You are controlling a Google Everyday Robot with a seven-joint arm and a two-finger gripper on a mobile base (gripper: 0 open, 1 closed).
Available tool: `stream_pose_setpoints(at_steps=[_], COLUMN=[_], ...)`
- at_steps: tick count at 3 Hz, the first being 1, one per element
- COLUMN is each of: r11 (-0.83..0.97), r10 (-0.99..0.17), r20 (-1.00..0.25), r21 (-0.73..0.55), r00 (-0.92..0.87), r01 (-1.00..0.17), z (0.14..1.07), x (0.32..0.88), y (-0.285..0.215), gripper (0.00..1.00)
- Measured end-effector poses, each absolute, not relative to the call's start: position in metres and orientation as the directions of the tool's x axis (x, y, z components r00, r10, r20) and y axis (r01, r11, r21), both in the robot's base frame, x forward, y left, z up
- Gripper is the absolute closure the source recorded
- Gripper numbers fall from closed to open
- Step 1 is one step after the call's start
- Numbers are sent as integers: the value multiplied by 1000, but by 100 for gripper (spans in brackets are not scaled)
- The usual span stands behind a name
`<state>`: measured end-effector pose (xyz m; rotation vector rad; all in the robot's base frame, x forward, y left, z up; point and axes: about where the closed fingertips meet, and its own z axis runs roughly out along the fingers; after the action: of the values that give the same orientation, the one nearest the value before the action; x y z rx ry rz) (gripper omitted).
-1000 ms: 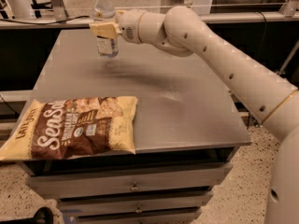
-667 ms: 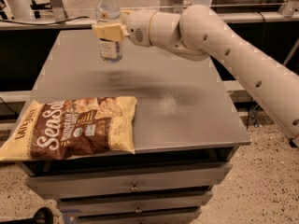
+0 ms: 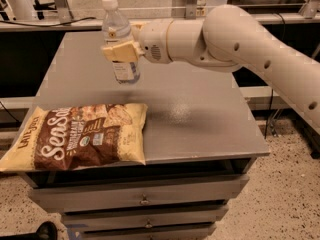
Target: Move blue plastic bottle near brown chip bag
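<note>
The blue plastic bottle (image 3: 120, 39) is upright, clear with a white cap and a label, and it hangs above the grey table top (image 3: 200, 119) at the back left. My gripper (image 3: 120, 52) is shut on the bottle's middle, with the cream fingers (image 3: 122, 52) across its front. The brown chip bag (image 3: 77, 136) lies flat at the table's front left corner, its left end hanging over the edge. The bottle is above and just behind the bag's right end, apart from it.
My arm (image 3: 240, 44) reaches in from the right across the table's back. The table has drawers (image 3: 145, 199) below its front edge. A bench with cables (image 3: 50, 21) runs behind the table. Speckled floor (image 3: 285, 194) lies to the right.
My gripper has carried the bottle toward the front, closer to the chip bag. The bag has not moved.
</note>
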<state>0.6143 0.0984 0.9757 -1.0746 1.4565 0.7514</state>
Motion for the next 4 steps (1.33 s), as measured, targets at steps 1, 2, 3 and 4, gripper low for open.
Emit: stream_pose_setpoints(at_steps=[1, 2, 3, 4], r11=[375, 374, 369, 358], r10=[-259, -249, -213, -186], r20=[-964, -966, -974, -981], r21=[-159, -167, -152, -127], r00=[62, 74, 75, 63], r01=[-913, -912, -917, -925], z=[965, 953, 945, 935], x=[601, 593, 588, 582], y=[102, 112, 123, 133], gripper=[100, 100, 100, 100])
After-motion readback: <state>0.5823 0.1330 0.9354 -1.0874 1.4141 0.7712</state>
